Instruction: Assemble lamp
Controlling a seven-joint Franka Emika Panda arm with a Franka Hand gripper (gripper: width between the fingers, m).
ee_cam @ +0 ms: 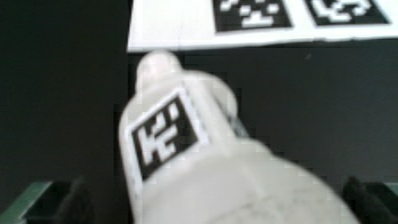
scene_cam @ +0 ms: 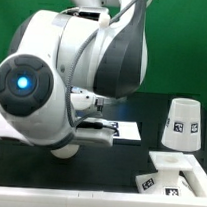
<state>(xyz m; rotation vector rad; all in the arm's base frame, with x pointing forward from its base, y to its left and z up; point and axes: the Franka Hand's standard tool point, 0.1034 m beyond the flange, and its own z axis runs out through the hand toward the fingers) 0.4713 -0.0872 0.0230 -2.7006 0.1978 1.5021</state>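
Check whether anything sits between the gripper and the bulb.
Nothing visible does. In the wrist view the bulb lies on the black table, its wide end between the open fingers of the gripper; the marker board lies past its narrow end.

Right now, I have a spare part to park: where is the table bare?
Bare table lies between the marker board and the shade. Crowded: the base sits close by the shade; the arm hides the exterior view's left; the bulb lies beneath the gripper, tip at the board's edge.
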